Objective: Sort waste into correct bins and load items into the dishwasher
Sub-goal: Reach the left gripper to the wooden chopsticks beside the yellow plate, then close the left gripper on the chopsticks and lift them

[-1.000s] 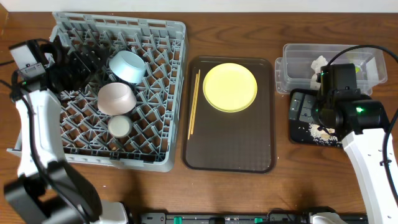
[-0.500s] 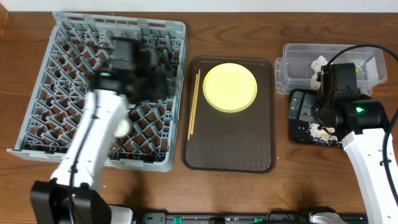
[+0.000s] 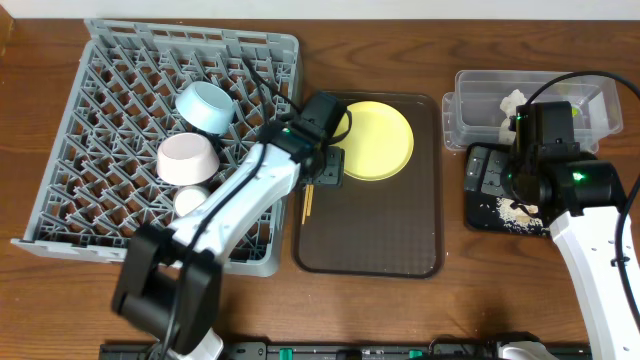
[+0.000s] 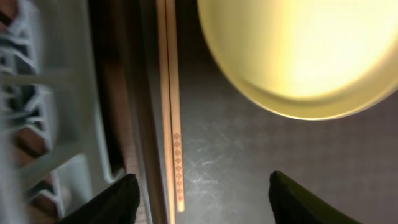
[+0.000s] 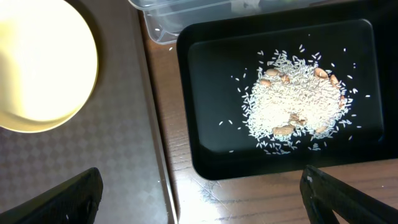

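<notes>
The left fingers (image 4: 115,202) hung apart over the chopsticks (image 4: 171,112), set to grab them. Next they should drop and close. The right fingers (image 5: 62,199) were apart too.

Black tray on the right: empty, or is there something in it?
Not empty. The black tray holds a heap of white rice crumbs with a few tan bits mixed in.

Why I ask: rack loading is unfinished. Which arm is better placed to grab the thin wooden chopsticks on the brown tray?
Left. The left pincer, open, hovers over the thin wooden chopsticks beside the grey plastic dish rack; the right pincer hangs over the shallow black rectangular tray.
</notes>
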`<state>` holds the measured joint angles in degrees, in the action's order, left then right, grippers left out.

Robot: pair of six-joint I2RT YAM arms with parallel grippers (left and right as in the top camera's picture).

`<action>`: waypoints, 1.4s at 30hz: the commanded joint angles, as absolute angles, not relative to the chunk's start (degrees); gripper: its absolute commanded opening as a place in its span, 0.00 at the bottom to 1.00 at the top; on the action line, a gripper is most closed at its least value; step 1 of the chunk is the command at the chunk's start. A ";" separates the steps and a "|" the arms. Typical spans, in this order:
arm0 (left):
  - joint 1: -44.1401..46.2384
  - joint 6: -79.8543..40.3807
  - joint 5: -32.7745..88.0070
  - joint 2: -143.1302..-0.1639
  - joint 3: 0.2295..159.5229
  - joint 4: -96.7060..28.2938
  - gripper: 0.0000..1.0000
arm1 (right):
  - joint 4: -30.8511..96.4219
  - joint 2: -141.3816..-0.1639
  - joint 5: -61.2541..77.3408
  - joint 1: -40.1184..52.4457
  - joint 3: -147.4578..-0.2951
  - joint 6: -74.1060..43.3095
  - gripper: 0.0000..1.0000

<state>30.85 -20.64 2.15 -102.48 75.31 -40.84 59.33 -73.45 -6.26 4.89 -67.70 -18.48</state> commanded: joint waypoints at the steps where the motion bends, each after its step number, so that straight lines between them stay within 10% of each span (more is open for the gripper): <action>1: 30.74 -21.71 1.02 -106.45 74.85 -40.12 0.65 | 59.40 -73.52 -7.01 4.56 -67.77 -19.03 0.99; 42: 32.23 -19.84 -3.44 -111.35 74.81 -33.36 0.60 | 59.42 -73.52 -5.74 4.56 -67.77 -18.59 0.99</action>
